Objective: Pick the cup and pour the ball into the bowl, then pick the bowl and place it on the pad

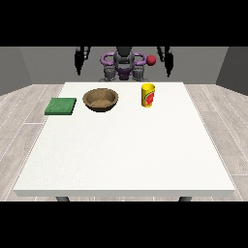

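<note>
Yellow with a red mark on its side, the cup [148, 95] stands upright on the far part of the white table [126, 155], a little to the right of the table's middle line. To its left, near but not touching, sits the brown bowl [100, 100], which looks like wood, with its opening facing up. Further left, just beside the bowl and close to the table's left edge, the green pad [61, 106] lies flat. These three things make a rough row along the far side of the table. A small red ball [151, 60] shows above and behind the cup, next to the robot's body [124, 65], and it does not touch the cup. The robot stands behind the far edge. The hand at the view's left [79, 60] hangs in the air beyond the table, holding nothing, and the hand at the view's right [166, 59] hangs the same way, also holding nothing. How the fingers of either hand lie, I cannot tell.
</note>
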